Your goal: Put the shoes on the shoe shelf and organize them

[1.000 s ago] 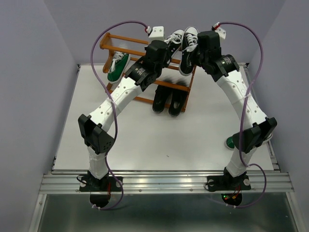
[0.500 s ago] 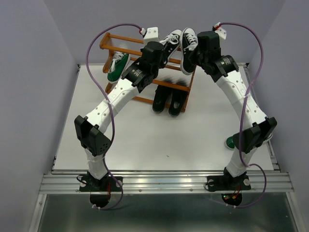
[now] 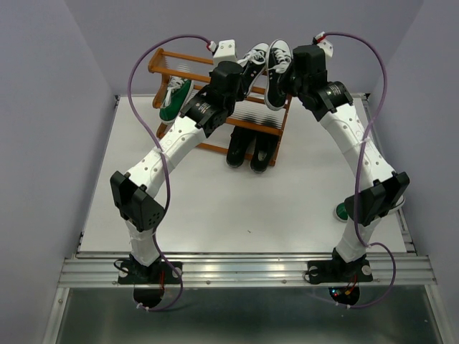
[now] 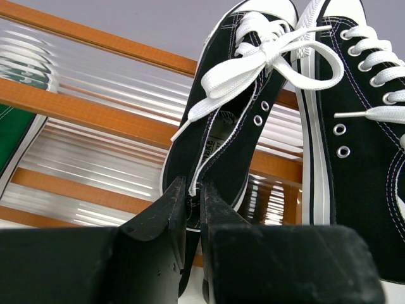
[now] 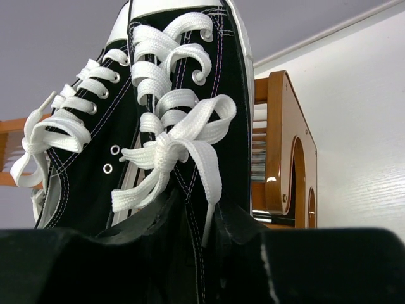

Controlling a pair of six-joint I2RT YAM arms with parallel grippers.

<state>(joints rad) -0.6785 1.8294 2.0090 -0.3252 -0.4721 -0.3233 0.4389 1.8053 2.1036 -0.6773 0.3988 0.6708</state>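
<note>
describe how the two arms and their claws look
Both the left arm and right arm have white links joined by black joint housings. A purple cable loops from each base up to a small white box at the wrist. The left claw and right claw are matte black, with thick wedge-shaped fingers.

6 shoes (image 3: 237,147) — 2 green, 4 black — 1 shelf (image 3: 155,64)

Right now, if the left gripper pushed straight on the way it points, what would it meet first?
The left gripper is shut on the black sneaker at its heel collar, so that shoe leads. Beyond it, probably the metal rods of the shoe shelf, though depth is unclear.
</note>
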